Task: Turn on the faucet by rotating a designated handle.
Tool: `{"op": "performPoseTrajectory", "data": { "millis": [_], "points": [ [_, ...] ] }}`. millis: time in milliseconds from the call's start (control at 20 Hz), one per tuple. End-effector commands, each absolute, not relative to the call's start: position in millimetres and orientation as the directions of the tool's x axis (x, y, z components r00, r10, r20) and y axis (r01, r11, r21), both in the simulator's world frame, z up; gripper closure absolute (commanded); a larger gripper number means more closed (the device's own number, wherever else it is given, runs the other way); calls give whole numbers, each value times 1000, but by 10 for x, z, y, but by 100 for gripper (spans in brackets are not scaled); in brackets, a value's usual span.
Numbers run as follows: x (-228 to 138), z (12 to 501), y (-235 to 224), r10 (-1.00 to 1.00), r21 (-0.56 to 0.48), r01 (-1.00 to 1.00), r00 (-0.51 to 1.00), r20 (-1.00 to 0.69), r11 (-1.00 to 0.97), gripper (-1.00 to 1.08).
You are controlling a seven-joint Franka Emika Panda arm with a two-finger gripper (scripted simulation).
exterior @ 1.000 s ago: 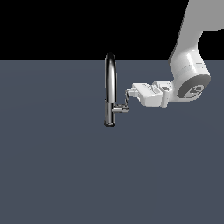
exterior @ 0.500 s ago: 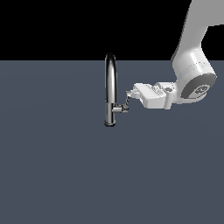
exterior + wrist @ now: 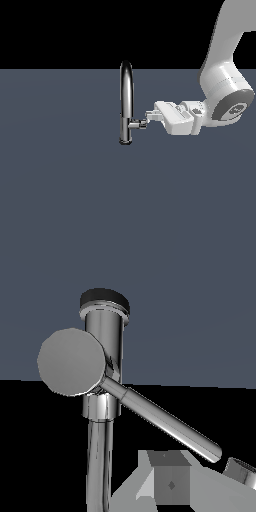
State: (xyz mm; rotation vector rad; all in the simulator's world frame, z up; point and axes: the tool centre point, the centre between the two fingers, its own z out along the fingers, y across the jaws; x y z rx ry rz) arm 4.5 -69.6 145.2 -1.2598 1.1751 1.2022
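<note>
One tall shiny chrome gooseneck faucet (image 3: 126, 102) stood on the dark grey floor (image 3: 75, 200), my white gripper (image 3: 148, 116) level at its thin chrome lever handle (image 3: 162, 423), finger spread indiscernible, grasp unclear.

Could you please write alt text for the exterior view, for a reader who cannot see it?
A white robot arm's end effector reaches in horizontally from the exterior view's right to the small dark-chrome handle on the side stub of a tall shiny chrome gooseneck faucet. The faucet stands upright on a plain dark grey-blue surface against a black background.
</note>
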Motion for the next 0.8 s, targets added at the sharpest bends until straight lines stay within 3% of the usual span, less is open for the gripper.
{"op": "performPoseTrajectory", "data": {
  "millis": [0, 100, 750],
  "points": [
    [-117, 1304, -640, 0, -14, -999, 14, -1000, -48, 108],
    [-20, 1408, -701, -10, -34, -999, 35, -999, -35, 108],
    [-209, 648, -641, 1, -14, -999, 14, -1000, -48, 108]
  ]
}}
